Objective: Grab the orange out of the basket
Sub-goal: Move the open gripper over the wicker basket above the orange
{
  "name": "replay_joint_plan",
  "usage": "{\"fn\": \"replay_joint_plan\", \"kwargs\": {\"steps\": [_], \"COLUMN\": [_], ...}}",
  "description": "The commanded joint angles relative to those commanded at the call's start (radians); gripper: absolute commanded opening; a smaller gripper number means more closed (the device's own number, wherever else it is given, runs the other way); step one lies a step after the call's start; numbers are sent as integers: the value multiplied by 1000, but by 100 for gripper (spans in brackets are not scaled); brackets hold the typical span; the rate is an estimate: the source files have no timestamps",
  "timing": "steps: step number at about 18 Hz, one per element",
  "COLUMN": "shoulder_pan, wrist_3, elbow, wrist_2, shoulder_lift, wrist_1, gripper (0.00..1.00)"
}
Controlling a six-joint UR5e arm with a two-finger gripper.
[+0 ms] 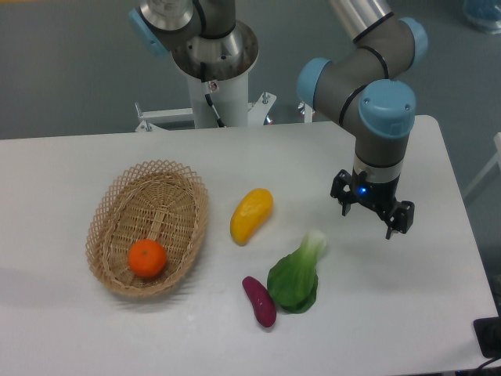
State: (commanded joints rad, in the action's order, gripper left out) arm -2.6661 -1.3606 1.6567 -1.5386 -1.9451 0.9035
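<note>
The orange (147, 258) is a small round bright-orange fruit lying inside the basket (117, 200), toward its near end. The basket is an oval tan wicker one with a lattice rim, on the left part of the white table. My gripper (369, 215) hangs from the arm on the right side of the table, well to the right of the basket and above the tabletop. Its two fingers stand apart and hold nothing.
A yellow-orange mango-like fruit (251, 215) lies right of the basket. A green leafy vegetable (297, 276) and a purple eggplant (259, 301) lie nearer the front, between basket and gripper. The robot base (211, 70) stands at the table's back edge.
</note>
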Motion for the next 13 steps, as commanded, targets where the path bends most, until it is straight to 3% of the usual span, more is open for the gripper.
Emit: {"fn": "replay_joint_plan", "kwargs": {"steps": [7,13], "shoulder_pan": [14,93], "wrist_3": [20,136], "elbow": [0,9], "wrist_2": [2,3], "shoulder_lift": [5,11], "wrist_1": [3,34], "gripper": [100,100]}}
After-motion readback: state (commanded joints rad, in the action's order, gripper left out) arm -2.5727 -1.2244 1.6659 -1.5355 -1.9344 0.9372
